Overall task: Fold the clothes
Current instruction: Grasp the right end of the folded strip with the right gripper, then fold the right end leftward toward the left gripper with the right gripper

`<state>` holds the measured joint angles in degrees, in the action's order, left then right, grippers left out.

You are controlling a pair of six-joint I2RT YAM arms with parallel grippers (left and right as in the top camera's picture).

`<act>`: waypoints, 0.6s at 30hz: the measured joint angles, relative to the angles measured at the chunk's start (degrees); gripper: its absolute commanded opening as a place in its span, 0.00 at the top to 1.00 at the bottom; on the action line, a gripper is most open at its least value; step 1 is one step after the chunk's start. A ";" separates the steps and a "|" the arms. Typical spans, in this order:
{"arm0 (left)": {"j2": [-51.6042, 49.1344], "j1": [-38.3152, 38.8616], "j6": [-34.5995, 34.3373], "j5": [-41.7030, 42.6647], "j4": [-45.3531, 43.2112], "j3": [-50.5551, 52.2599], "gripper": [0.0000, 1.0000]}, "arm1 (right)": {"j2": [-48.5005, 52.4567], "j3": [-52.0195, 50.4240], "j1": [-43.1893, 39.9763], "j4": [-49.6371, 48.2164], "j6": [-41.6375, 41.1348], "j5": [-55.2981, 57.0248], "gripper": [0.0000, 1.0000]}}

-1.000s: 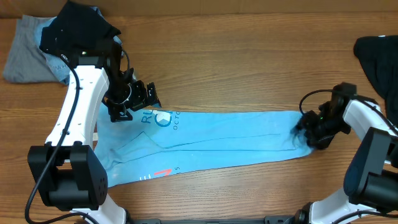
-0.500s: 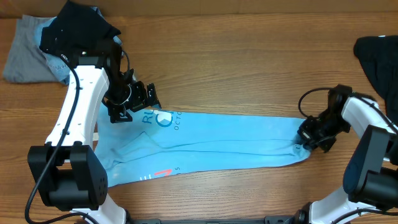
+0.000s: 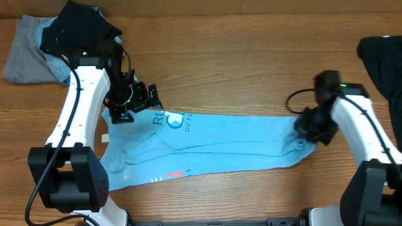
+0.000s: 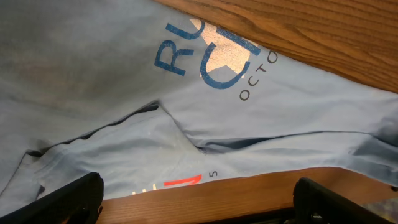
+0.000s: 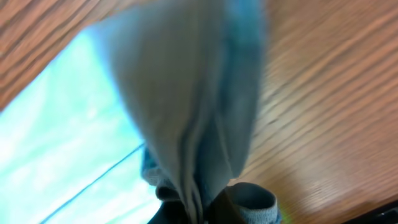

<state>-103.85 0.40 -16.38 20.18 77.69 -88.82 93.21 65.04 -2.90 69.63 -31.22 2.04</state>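
Note:
The clothes here are a light blue T-shirt (image 3: pixel 220 141), folded into a long strip across the table, with blue print (image 3: pixel 173 120) near its left end. My left gripper (image 3: pixel 134 105) hangs open just above that end's far edge; in the left wrist view its fingertips (image 4: pixel 68 198) frame the T-shirt (image 4: pixel 112 81) and nothing lies between them. My right gripper (image 3: pixel 309 129) is shut on the strip's right end. In the right wrist view the bunched cloth (image 5: pixel 186 93) rises out of the right gripper (image 5: pixel 205 208), lifted off the wood.
A heap of grey, black and blue garments (image 3: pixel 34 53) lies at the back left corner. A dark garment (image 3: pixel 383 59) covers the right edge. Bare wooden table (image 3: pixel 251 63) stretches behind the strip.
The right gripper has shut on the shirt's right end and moved up and left with it. The shirt's left part has slid slightly right. The left arm has stayed put.

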 measured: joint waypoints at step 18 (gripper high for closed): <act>0.00 0.00 -0.02 0.00 -0.04 0.02 0.00 | 0.02 -4.17 25.64 -9.68 -3.04 -7.80 0.95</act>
<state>-103.85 0.40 -16.40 20.18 77.65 -88.79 93.23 60.86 22.74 59.94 -34.26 -5.76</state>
